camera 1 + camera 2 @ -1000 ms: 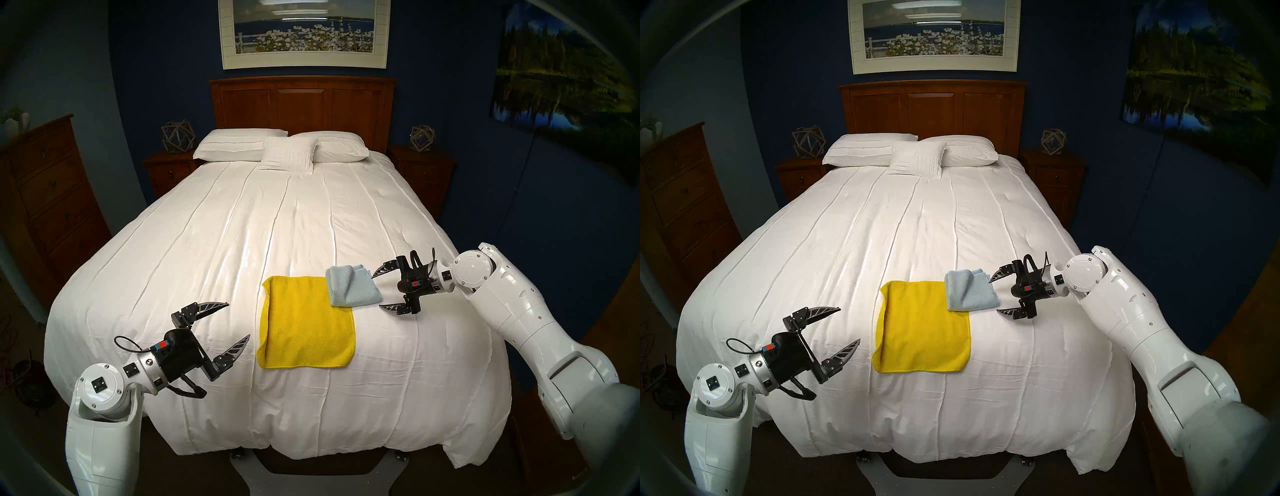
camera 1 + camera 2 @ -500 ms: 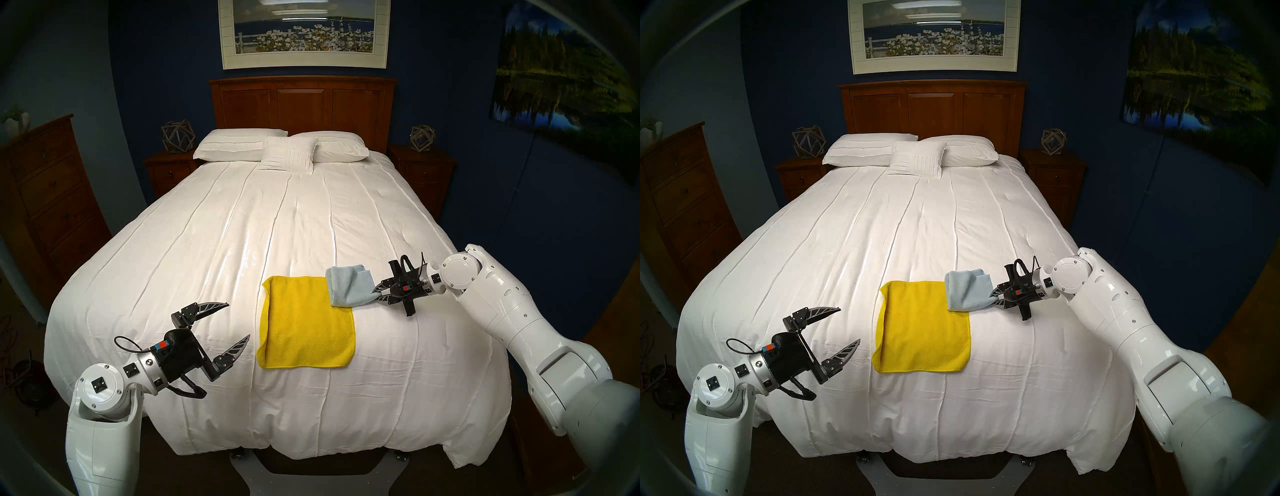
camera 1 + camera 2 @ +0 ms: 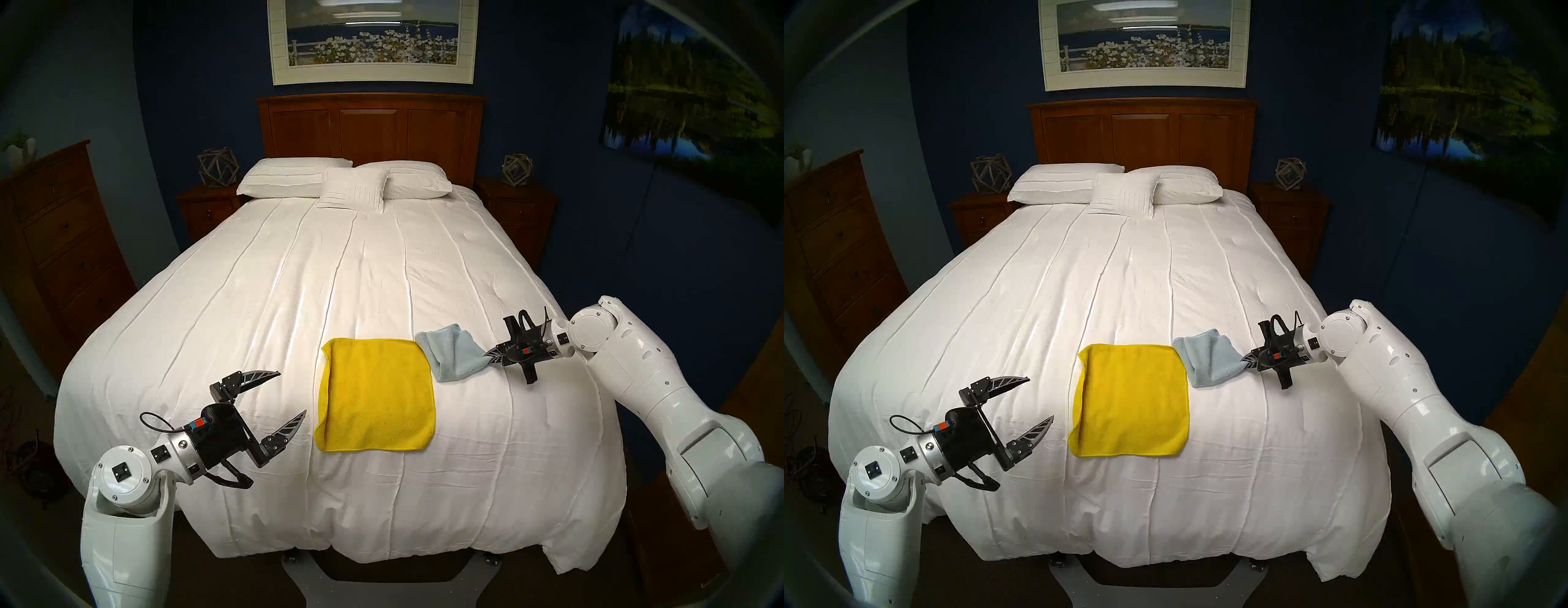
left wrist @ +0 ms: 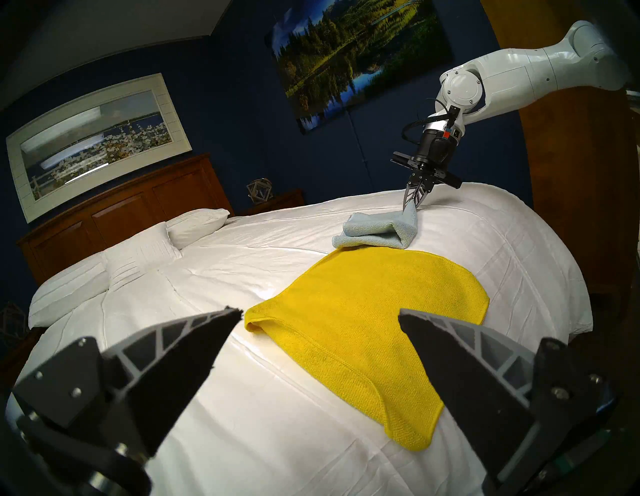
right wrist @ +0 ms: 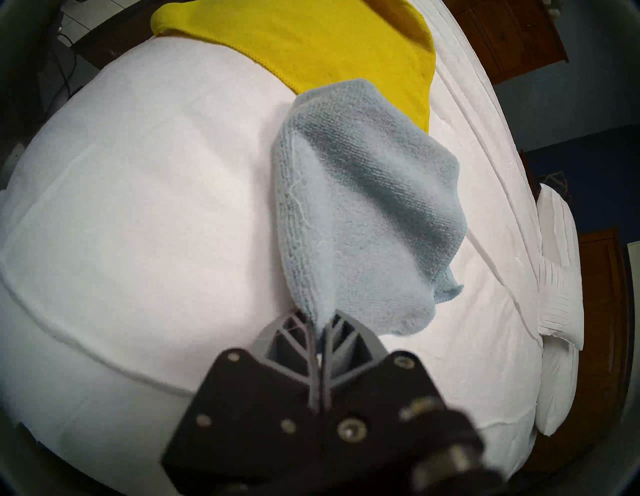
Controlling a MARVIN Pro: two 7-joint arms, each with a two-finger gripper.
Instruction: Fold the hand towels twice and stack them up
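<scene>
On the white quilted bedspread (image 3: pixel 263 297) near the bed's foot lies the yellow towel (image 3: pixel 377 395), a flat, nubby microfibre square; just beside its far right corner sits the pale grey-blue towel (image 3: pixel 452 352), folded, plush, 1 corner pinched and lifted by the right tool (image 3: pixel 488 356); the left tool (image 3: pixel 292 397) hovers spread, holding nothing.

1. Room is dim; the dark blue walls sink into shadow.
2. The white bedspread (image 3: pixel 382 271) glares under overhead light.
3. Fisheye bending and a dark rim mark every view.
4. The right wrist view is soft, its gripper mount blurred.
</scene>
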